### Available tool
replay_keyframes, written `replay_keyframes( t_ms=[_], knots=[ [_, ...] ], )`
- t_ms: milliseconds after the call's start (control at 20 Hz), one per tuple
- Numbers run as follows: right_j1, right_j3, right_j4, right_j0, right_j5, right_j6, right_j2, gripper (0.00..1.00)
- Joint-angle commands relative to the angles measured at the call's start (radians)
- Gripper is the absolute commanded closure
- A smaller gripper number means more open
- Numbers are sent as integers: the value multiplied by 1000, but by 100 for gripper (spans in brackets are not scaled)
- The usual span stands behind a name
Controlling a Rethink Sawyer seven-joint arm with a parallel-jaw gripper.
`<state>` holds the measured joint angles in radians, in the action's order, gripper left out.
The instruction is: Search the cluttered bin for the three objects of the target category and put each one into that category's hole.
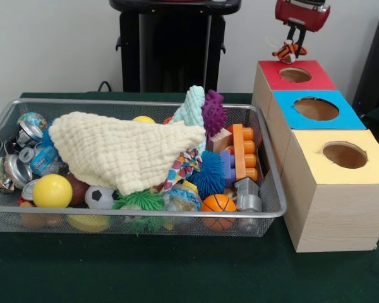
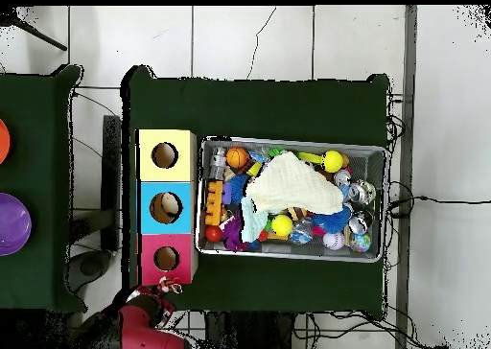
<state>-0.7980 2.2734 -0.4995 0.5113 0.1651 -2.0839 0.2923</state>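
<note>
The claw [image 1: 292, 45] hangs just above the red box's back edge, pinched on a small orange striped toy [image 1: 289, 52]; I judge the toy could catch on the rim and land on the red lid [image 1: 275, 71] if released off-centre, since it hangs beyond the hole's far edge; 3 boxes stand in a row, red, blue [image 1: 284, 101] and yellow [image 1: 309, 148], each with 1 hole; 1 wire bin [image 1: 265, 161] sits beside them on the counter, holding 1 cream cloth [image 1: 123, 151] over the clutter.

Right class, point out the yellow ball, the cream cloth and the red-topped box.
yellow ball [image 1: 52, 190], front view, centre of ball
cream cloth [image 1: 120, 151], front view, middle of cloth
red-topped box [image 1: 268, 71], front view, red top's left part
</note>
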Motion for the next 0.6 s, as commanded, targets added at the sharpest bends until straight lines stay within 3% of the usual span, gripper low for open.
replay_keyframes(
  t_ms=[50, 250, 500, 600],
  knots=[
    [65, -142, -8, -20, 114, -178, -9, 100],
    [69, -168, 6, -17, 161, -175, 10, 100],
    [61, -240, 75, 68, 379, -213, 139, 100],
    [54, -259, 88, 74, 425, -220, 154, 100]
  ],
)
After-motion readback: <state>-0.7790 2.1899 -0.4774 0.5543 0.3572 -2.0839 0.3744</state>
